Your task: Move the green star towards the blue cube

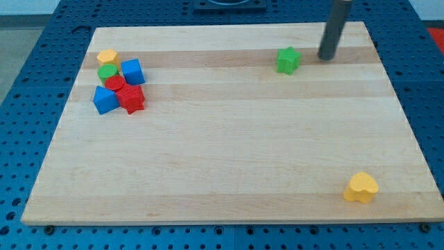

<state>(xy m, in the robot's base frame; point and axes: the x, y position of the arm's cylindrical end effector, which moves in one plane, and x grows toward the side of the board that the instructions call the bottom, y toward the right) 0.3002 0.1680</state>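
The green star [288,60] lies on the wooden board near the view's top, right of centre. My tip [326,57] stands just to the star's right, a small gap apart. The blue cube [132,71] sits far to the left in a cluster of blocks. A second blue block [105,100] lies at the lower left of that cluster.
The left cluster also holds a yellow block [107,56], a green cylinder [107,72], a red cylinder [115,84] and a red star [131,99], packed close together. A yellow heart [361,187] lies near the bottom right corner. The board [229,153] rests on a blue perforated table.
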